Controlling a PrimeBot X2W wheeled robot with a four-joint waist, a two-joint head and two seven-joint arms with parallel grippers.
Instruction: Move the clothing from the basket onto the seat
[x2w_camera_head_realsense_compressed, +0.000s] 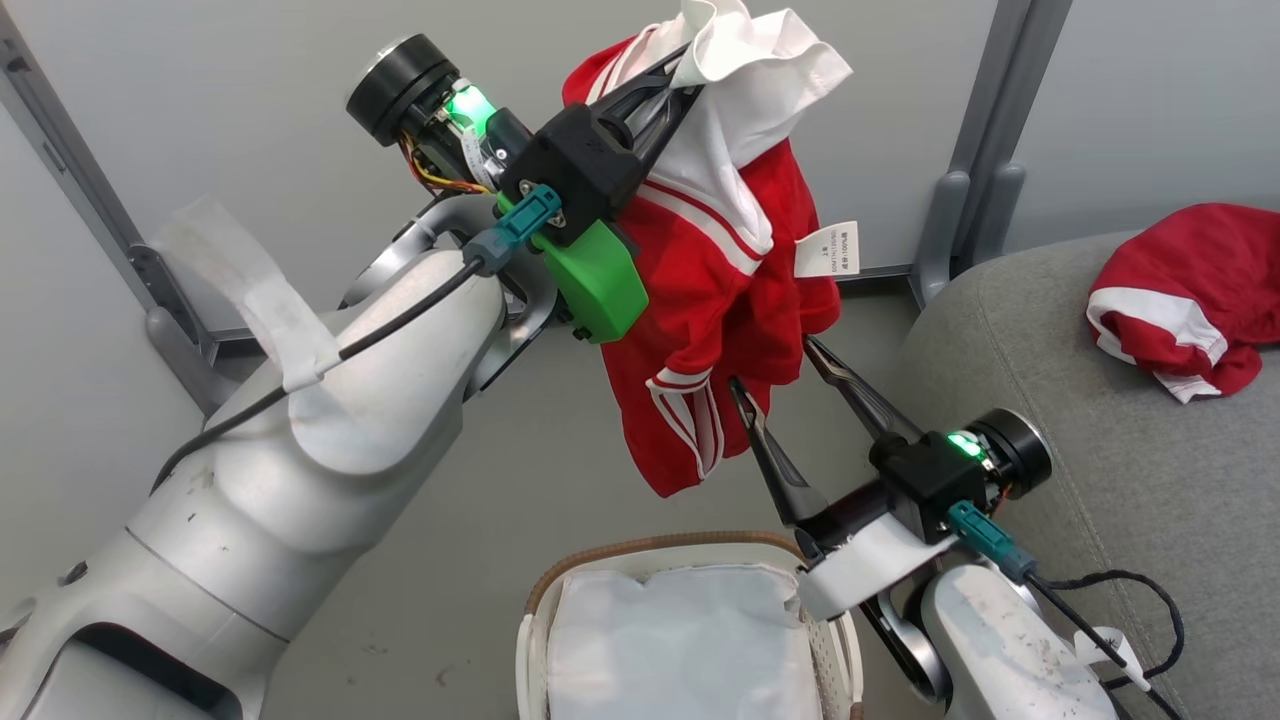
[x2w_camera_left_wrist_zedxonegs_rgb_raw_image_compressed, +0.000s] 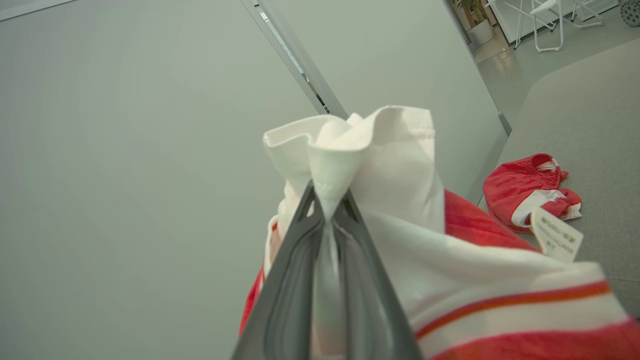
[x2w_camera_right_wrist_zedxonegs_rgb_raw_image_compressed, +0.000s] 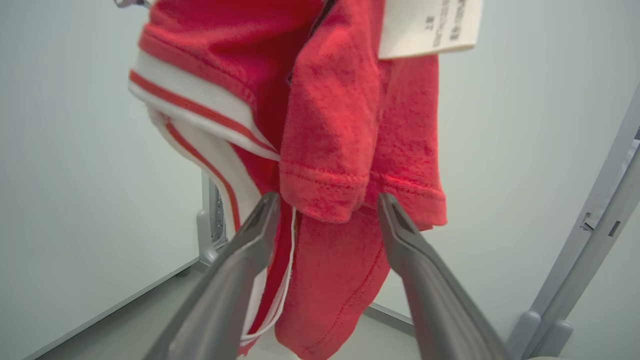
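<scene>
Slippage is the worry: the left jaws pinch only a small white fold of the hanging garment (x2w_camera_head_realsense_compressed: 720, 300), in the air short of the seat (x2w_camera_head_realsense_compressed: 1050, 450); a swing could shake it loose. The right jaws stand spread around its hem, not gripping. The other garment (x2w_camera_head_realsense_compressed: 1170, 300) lies near the seat's far edge. The basket (x2w_camera_head_realsense_compressed: 650, 543) holds just its white lining sheet (x2w_camera_head_realsense_compressed: 680, 640).

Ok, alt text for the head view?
The left gripper holds up a soft red garment with white panels, clear of the white perforated plastic basket with brown woven rim; the open right gripper reaches toward its hem. A second red garment lies on the grey woven-fabric seat.
</scene>
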